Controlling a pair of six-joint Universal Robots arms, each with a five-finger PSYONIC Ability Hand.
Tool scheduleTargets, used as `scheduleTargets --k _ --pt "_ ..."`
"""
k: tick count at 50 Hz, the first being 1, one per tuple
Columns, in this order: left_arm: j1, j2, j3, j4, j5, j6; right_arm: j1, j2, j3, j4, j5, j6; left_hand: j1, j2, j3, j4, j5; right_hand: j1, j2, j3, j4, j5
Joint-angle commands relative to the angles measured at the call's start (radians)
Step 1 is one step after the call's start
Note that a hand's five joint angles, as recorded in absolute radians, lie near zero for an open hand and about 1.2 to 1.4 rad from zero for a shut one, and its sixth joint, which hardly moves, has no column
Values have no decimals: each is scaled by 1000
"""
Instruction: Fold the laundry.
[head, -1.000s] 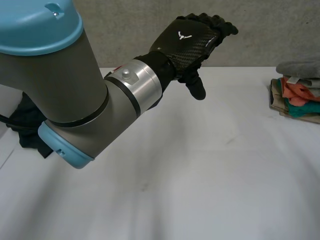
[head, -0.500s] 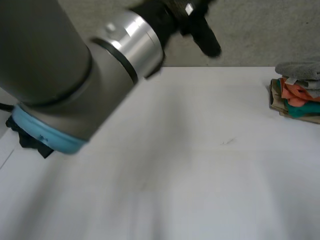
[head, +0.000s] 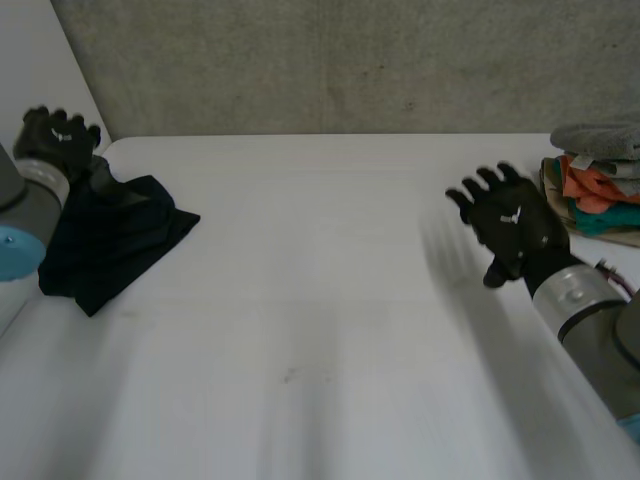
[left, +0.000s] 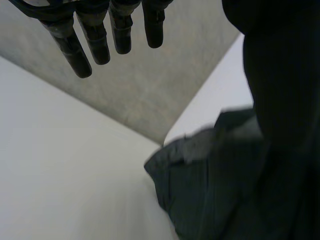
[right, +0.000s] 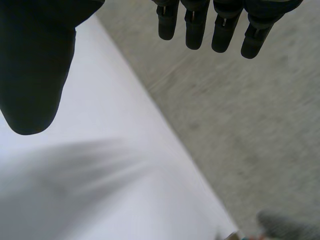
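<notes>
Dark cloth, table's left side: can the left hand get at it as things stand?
Probably yes. The left hand hangs open right by the far edge of the dark cloth, and nothing lies between them.

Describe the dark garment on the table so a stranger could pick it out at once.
Start at the white table and go to its far corner on the robot's left side, beside the left hand. There lies a dark cloth, crumpled and unfolded. It is the one loose piece; the other laundry is a colourful folded stack at the opposite edge.
</notes>
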Motion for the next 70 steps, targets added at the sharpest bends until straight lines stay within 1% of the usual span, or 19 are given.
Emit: scheduleTargets --k 1,7,9,10,11,12,13,16,23,25,30,34,36,42,43,47,55,62,70 --pt "77 -311 190 114 153 78 -12 32 51 0 16 -18 -20 -34 -34 -27 -47 -51 -38 -35 -35 -42" --pt "122 -449 319 114 176 116 -14 32 75 -1 13 -20 15 1 1 8 -12 -51 -38 -35 -35 -42" --pt "120 -475 352 108 179 106 -14 32 78 -1 13 -20 235 220 221 228 208 -51 -38 -35 -35 -42" --pt "117 -481 355 111 179 103 -14 32 79 -1 13 -20 503 488 489 496 476 -51 -38 -35 -35 -42" --pt "114 -480 352 114 178 99 -14 32 79 -1 13 -20 971 956 957 964 944 -51 -38 -35 -35 -42" --pt "111 -480 352 117 178 98 -14 32 79 -1 14 -21 1159 1144 1144 1152 1132 -51 -38 -35 -35 -42" --pt "108 -478 352 117 176 95 -14 32 79 -1 14 -21 1201 1186 1187 1194 1174 -51 -38 -35 -35 -42" --pt "73 -445 343 117 161 58 -14 27 79 -1 16 -21 1201 1187 1187 1194 1174 -51 -38 -35 -35 -42" --pt "-15 -97 157 161 175 -276 -15 17 79 -3 22 -21 1201 1187 1187 1194 1174 -51 -38 -35 -35 -42" --pt "-77 21 100 198 199 -402 -15 4 79 -3 25 -21 1201 1187 1187 1194 1174 -51 -38 -35 -35 -42" --pt "-216 184 5 214 267 -536 -18 -31 79 -1 26 -15 1201 1187 1187 1194 1174 -51 -38 -35 -35 -42" --pt "-340 209 -75 212 320 -554 -53 -77 78 -3 32 -12 1201 1187 1187 1194 1174 -51 -38 -35 -35 -42" --pt "-442 189 -99 210 334 -554 -73 -89 76 -3 40 -7 1201 1187 1187 1194 1174 -51 -38 -35 -35 -42" --pt "-663 -9 -72 215 330 -554 -119 -108 65 -3 80 -4 1201 1187 1187 1194 1174 -51 -38 -35 -35 -42" --pt "-718 -57 -41 215 328 -556 -126 -108 65 -3 86 -4 1129 1114 1115 1122 1102 -51 -38 -35 -35 -42" --pt "-797 -131 20 214 295 -551 -147 -108 62 -1 111 -1 -20 -35 -35 -28 -48 -51 -38 -35 -35 -42" --pt "-773 -26 -2 206 138 -533 -144 -112 59 16 118 -4 -20 -35 -35 -28 -48 -51 -38 -35 -35 -42" --pt "-578 177 -188 158 78 -407 -121 -135 15 221 118 11 -8 -23 -22 -15 -35 -51 -38 -35 -35 -42" --pt "-362 227 -378 134 80 -264 -3 -140 -94 488 111 192 33 19 19 26 6 -51 -38 -35 -35 -42"
